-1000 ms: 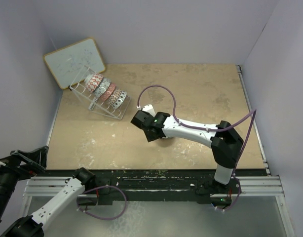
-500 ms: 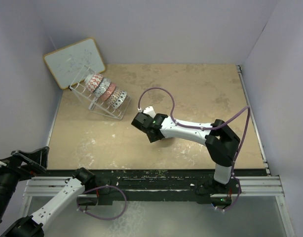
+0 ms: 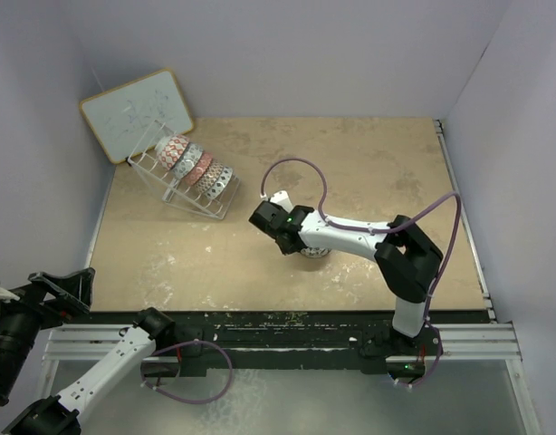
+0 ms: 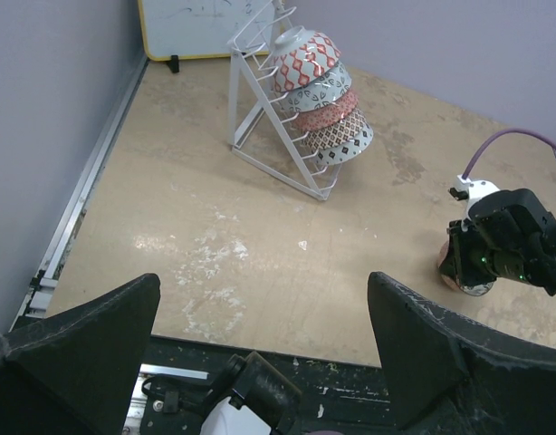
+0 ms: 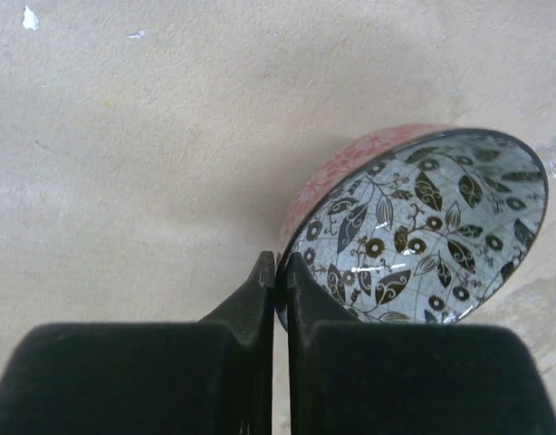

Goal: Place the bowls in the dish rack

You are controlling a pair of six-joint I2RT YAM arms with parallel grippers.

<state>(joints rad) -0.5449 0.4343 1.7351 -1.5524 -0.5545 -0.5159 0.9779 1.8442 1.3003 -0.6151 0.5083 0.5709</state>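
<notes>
Pink-sided ceramic bowl (image 5: 414, 227) with a black leaf print inside is mid-table at the tan tabletop (image 3: 378, 163), well apart from the white wire dish rack (image 3: 169, 186); can't tell if it's resting or just lifted. Right gripper (image 5: 275, 272) is pinched tight on its near rim, one finger inside, one outside. Five patterned ceramic bowls (image 4: 319, 100) stand on edge in a row in the rack, beside the wood-framed whiteboard (image 3: 138, 113). Left gripper (image 4: 262, 285) fingers are wide apart and hold nothing, at the near-left table edge.
</notes>
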